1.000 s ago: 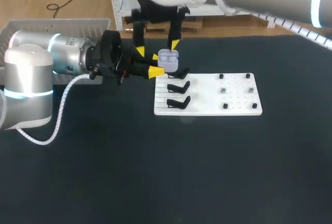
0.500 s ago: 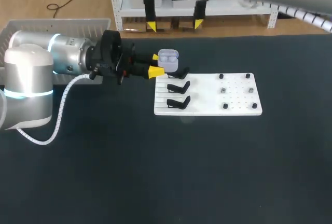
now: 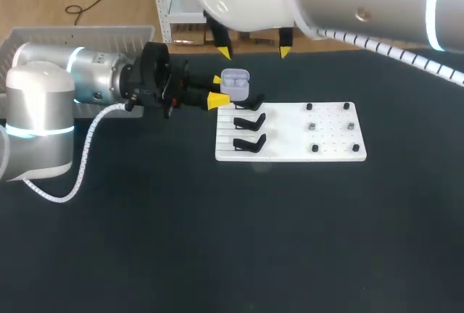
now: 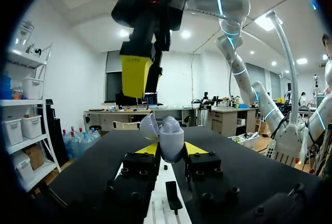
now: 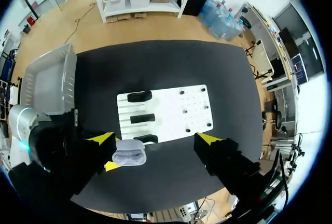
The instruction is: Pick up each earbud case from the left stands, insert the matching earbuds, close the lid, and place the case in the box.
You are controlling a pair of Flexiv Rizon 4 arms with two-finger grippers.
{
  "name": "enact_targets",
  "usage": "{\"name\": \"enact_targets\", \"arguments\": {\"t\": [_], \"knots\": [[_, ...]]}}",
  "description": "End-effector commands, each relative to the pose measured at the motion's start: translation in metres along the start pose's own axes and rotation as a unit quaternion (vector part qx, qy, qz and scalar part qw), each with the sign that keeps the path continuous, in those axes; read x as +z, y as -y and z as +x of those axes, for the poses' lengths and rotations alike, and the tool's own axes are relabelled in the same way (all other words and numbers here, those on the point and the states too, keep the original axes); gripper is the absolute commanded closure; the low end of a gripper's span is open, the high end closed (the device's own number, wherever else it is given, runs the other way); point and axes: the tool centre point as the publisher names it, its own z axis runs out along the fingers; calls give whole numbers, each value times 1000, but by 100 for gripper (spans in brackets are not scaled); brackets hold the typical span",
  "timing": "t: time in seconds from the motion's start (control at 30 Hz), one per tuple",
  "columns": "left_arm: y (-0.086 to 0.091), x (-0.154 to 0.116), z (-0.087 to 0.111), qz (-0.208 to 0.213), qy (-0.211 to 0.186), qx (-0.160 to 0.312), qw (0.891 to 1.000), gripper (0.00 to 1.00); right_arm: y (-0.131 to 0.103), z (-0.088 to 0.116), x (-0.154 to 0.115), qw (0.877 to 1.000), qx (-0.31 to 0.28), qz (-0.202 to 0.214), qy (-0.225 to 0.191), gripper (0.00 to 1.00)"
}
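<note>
the left gripper (image 3: 217, 90) had its two yellow-tipped fingers drawn in on the small pale grey-lilac plastic earbud case (image 3: 234, 85), one tip against each side of the lower body. the case sat pinched between them, upright, just ahead of the fingertips. it stood above one of the curved black stands (image 3: 249, 121) on the flat white board (image 3: 290, 133). its hinged lid (image 4: 149, 128) stood open above the fingers. two pale rounded shapes showed in the mouth, most likely the earbuds seated inside. the right gripper (image 3: 254, 51) hung well above and beyond the case, its fingers spread wide and holding nothing.

as an object, the case looked light, rigid and smooth-shelled, so weight was no worry but slip was. glossy rounded plastic could squirt out of a pinch set too near the curved bottom edge. the sound hold seemed to be where the left fingers sat, low on the body, across its flatter faces and clear of the hinge. the lid looked the weak part, thin and on a small hinge. it probably wanted a gentle push on its top, down toward the body, rather than any grip on its edge. the open-topped pale grey plastic box (image 3: 80, 38) lay behind the left gripper, alongside its arm.
</note>
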Motion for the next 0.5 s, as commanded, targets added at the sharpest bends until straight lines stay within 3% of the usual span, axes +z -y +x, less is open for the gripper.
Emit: {"name": "enact_targets", "arguments": {"t": [0.03,0.5], "knots": [[2,0,0,-3,0,2,1000,100,2,-3,7,1000,3,4,-8,0],[2,0,0,-3,0,2,1000,100,0,0,20,1000,2,5,-18,0]]}}
